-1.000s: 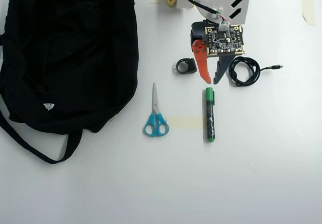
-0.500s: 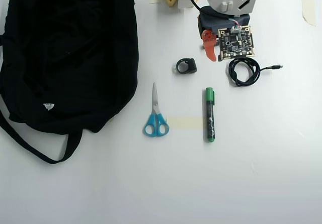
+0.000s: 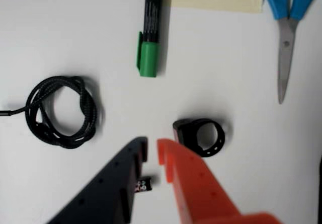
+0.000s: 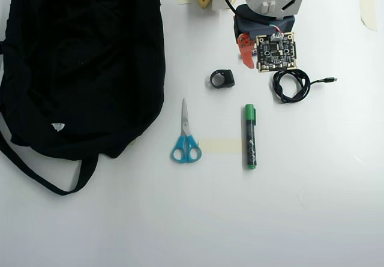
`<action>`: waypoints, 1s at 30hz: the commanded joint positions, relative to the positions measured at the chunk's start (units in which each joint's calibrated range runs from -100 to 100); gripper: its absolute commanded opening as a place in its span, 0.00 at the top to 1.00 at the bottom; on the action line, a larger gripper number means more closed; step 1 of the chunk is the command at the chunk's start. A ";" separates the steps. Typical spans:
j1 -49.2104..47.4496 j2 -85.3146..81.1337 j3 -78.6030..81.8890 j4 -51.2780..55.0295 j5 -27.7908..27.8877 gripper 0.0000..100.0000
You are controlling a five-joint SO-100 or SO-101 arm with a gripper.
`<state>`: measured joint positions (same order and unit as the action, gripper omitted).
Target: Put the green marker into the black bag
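The green marker [image 4: 249, 136] lies on the white table, green cap toward the arm, black barrel with white print. In the wrist view its cap [image 3: 148, 58] lies ahead of the fingertips, slightly left. The black bag [image 4: 84, 57] fills the upper left of the overhead view, with strap loops at its lower edge and a small white tag; it is out of the wrist view. My gripper [image 3: 152, 151] has one black and one orange finger [image 3: 168, 158], nearly together with nothing between them. In the overhead view it [image 4: 247, 54] sits folded back near the arm's base, apart from the marker.
Blue-handled scissors [image 4: 185, 141] lie left of the marker, with a strip of pale tape [image 4: 219, 146] between them. A black ring-shaped part [image 4: 222, 78] and a coiled black cable [image 4: 291, 86] lie close to the gripper. A small black item [image 3: 146, 183] lies under the fingers.
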<state>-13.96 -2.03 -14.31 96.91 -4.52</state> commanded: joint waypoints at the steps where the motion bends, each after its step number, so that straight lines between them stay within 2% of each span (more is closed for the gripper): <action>1: 0.57 -1.37 -1.33 0.34 -0.15 0.98; 30: -0.33 -1.45 -1.42 -0.44 -0.25 0.98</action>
<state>-13.74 -2.03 -14.31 96.91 -4.52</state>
